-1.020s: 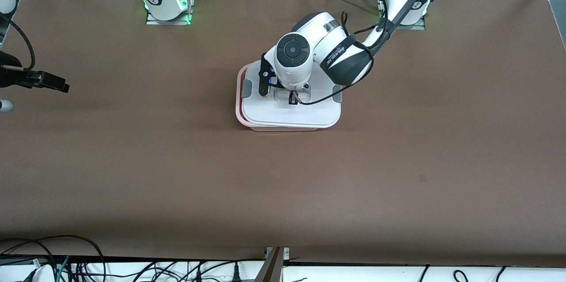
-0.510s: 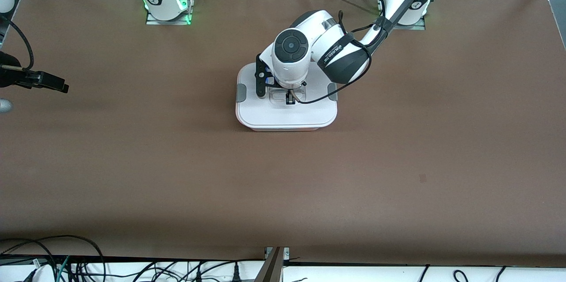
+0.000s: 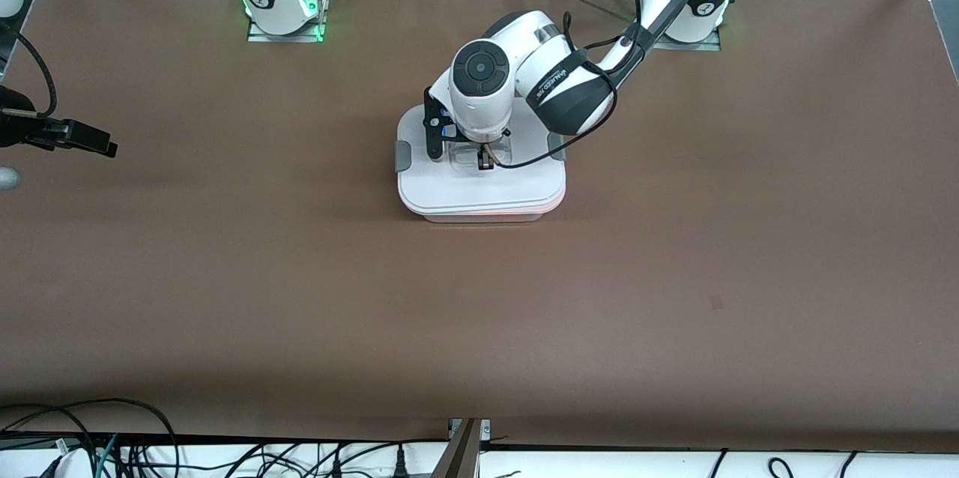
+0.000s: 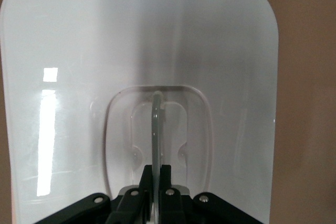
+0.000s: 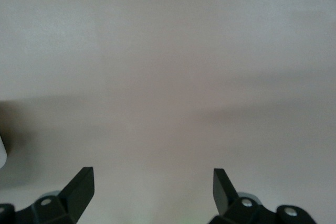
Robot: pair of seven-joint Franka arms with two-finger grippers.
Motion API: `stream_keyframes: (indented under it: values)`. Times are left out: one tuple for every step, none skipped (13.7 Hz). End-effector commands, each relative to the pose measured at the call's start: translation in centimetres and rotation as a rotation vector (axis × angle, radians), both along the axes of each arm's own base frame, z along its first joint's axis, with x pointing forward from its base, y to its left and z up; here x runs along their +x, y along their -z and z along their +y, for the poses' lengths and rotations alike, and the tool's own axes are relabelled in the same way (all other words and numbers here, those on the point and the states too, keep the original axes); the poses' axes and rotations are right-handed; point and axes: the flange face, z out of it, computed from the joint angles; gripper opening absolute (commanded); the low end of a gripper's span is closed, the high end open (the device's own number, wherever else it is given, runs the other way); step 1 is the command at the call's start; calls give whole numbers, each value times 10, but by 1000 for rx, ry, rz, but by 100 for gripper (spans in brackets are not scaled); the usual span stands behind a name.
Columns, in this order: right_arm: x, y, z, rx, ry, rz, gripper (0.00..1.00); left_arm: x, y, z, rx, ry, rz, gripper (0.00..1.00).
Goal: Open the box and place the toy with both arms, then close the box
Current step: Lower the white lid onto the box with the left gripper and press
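Mid-counter (image 3: 225, 276), I have the left gripper (image 4: 156, 195) with its jaws clamped on the clear handle (image 4: 156, 129) of the white lid (image 3: 479, 186), settling it onto the box (image 3: 483, 214). I judge squaring the lid's edges before pressing matters most. The right gripper (image 5: 152, 187) waits wide open, holding nothing; the toy isn't visible.
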Motion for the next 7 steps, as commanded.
stream_keyframes:
  values:
    - [1, -9, 3, 11, 1, -20, 100, 4, 2, -1, 15, 9, -26, 0]
    - [1, -9, 3, 11, 1, -20, 100, 5, 2, 0, 15, 29, -31, 0]
    - [1, -9, 3, 11, 1, -20, 100, 7, 2, 1, 23, 49, -43, 0]
    - [1, -9, 3, 11, 1, -20, 100, 7, 2, 2, 25, 55, -48, 0]
    - [1, -9, 3, 11, 2, -20, 100, 7, 2, 1, 25, 59, -49, 0]
    - [1, -9, 3, 11, 2, -18, 100, 7, 1, 0, 22, 62, -60, 0]
    - [1, -9, 3, 11, 4, -20, 100, 9, 2, -3, 17, 70, -86, 0]
